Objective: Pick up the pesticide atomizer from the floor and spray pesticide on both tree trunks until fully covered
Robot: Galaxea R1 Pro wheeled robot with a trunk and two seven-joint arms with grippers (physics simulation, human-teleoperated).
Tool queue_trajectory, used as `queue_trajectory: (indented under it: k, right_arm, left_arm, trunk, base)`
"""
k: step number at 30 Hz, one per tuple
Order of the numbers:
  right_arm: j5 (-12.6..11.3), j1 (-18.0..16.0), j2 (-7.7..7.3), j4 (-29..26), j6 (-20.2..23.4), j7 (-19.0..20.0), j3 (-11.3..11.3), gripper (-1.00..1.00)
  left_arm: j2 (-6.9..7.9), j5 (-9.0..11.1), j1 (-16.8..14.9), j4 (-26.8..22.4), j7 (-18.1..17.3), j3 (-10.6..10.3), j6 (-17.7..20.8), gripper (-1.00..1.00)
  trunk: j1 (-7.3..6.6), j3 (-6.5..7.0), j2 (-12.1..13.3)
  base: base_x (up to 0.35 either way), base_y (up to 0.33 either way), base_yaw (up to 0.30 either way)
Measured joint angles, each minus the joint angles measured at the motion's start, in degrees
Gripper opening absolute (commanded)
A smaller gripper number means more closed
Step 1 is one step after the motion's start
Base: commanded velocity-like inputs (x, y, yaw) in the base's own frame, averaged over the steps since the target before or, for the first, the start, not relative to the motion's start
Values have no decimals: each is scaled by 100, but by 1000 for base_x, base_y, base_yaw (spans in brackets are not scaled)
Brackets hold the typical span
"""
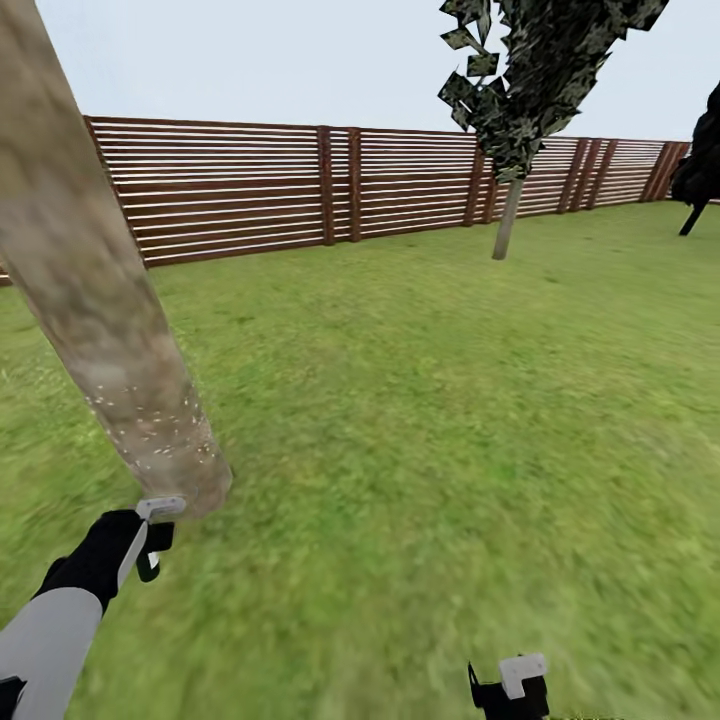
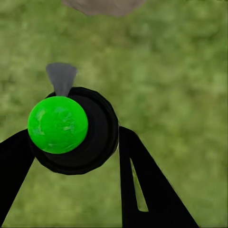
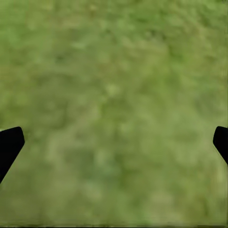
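Observation:
A thick mottled grey-brown tree trunk (image 1: 100,300) leans across the left of the head view, with pale specks scattered on its lowest part. My left gripper (image 1: 145,545) hangs just in front of the trunk's base, shut on the pesticide atomizer (image 1: 158,510), whose pale trigger points at the bark. In the left wrist view the atomizer (image 2: 57,124) shows a bright green round top, a black body and a grey nozzle between my black fingers (image 2: 142,185); the trunk's foot (image 2: 102,5) lies beyond the nozzle. My right gripper (image 1: 510,685) hangs low over grass, open and empty.
Green lawn (image 1: 430,420) spreads all around. A slatted reddish-brown fence (image 1: 260,190) closes the far side. A thin-trunked tree with dark foliage (image 1: 508,215) stands far ahead to the right, and a dark shrub (image 1: 700,170) sits at the right edge.

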Motion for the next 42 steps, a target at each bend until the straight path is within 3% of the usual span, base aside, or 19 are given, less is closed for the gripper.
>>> queue_trajectory:
  k: [2, 8, 10, 12, 13, 14, 15, 16, 17, 18, 20, 21, 23, 27, 28, 30, 34, 36, 42]
  right_arm:
    - [0, -1, 0, -1, 1, 0, 0, 100]
    - [1, 4, 0, -6, 1, 2, 0, 100]
    - [1, 4, 4, -11, 3, 7, 1, 100]
    - [1, 0, 14, -35, 13, 19, 5, 100]
    - [8, -1, 13, -97, 20, 35, 7, 100]
    - [43, -2, 11, -275, 30, 47, 9, 100]
    - [390, -5, 6, -719, 127, 106, 26, 100]
    - [946, -2, 4, -1150, 426, 368, 42, 100]
    - [1974, -35, 11, -1788, 1073, 1636, 57, 100]
    - [2121, -94, 11, -2046, 1182, 2313, 55, 100]
    - [2209, -269, 12, -2338, 1262, 3301, 61, 100]
    - [2217, -431, 12, -2432, 1287, 3923, 63, 100]
    - [2235, -667, 12, -2487, 1296, 4438, 70, 100]
    - [2387, -730, 57, -2494, 1293, 4910, 88, 100]
    - [2464, -731, 77, -2499, 1291, 4994, 89, -100]
    - [2531, -736, 117, -2526, 1290, 5067, 94, -100]
    - [2561, -741, 424, -2614, 1290, 5388, 121, -100]
    - [2565, -741, 588, -2768, 1296, 5538, 124, -100]
    - [2639, -741, 848, -2872, 1291, 5589, 135, -100]
  left_arm:
    - [5, -7, 16, 22, -7, 7, -205, -100]
    - [5, 17, 43, 45, -46, 1, -264, -100]
    - [-20, 46, 198, 41, -111, -44, -351, -100]
    - [-46, 98, 323, 59, -561, -583, -1021, -100]
    - [-5, 84, 484, 140, -1106, -989, -1422, -100]
    - [50, -8, 697, 192, -1627, -1285, -1904, -100]
    - [217, -364, 879, 225, -2263, -1582, -2589, -100]
    - [337, -715, 936, 264, -2875, -1730, -3047, -100]
    - [394, -1420, 973, 379, -3879, -1830, -3593, -100]
    - [384, -1585, 973, 391, -4117, -1835, -3672, -100]
    - [334, -1872, 970, 397, -4292, -1890, -3721, -100]
    - [303, -2062, 959, 369, -4542, -2033, -3726, -100]
    - [285, -2201, 924, 328, -4951, -2140, -3726, -100]
    - [274, -2252, 912, 327, -5097, -2179, -3713, -100]
    - [274, -2253, 913, 327, -5100, -2180, -3710, -100]
    - [257, -2250, 909, 327, -5102, -2190, -3692, -100]
    - [108, -2254, 893, 322, -5104, -2668, -3676, -100]
    - [-34, -2251, 889, 319, -5104, -2752, -3678, -100]
    - [-419, -2240, 892, 317, -5098, -3020, -3676, -100]
  trunk:
    - [0, 0, 0]
    - [1, 0, 0]
    - [1, -1, 0]
    - [1, 0, 0]
    - [1, -1, 0]
    - [1, -1, 0]
    - [0, 0, 0]
    - [0, 0, 0]
    - [0, 0, 0]
    - [-1, 1, 0]
    - [-3, 1, 0]
    - [-3, 1, 0]
    - [-3, 1, 0]
    - [-3, 0, 0]
    - [-3, 0, 0]
    - [-3, 0, 0]
    - [-3, 0, 0]
    - [-3, 1, 0]
    - [-3, 0, 0]
  base:
    - [-326, -25, 276]
    - [-336, -2, 209]
    - [-337, 0, 22]
    - [-337, 0, 5]
    - [-338, 0, 1]
    - [-337, 0, 0]
    - [-336, 0, 0]
    - [-283, 0, 0]
    - [-157, 0, 0]
    - [-80, 0, 0]
    - [-29, 0, 0]
    - [-9, 0, 0]
    - [-2, 0, 0]
    - [0, 0, 0]
    - [0, 0, 0]
    - [0, 0, 0]
    - [0, 0, 0]
    - [0, 0, 0]
    - [0, 0, 0]
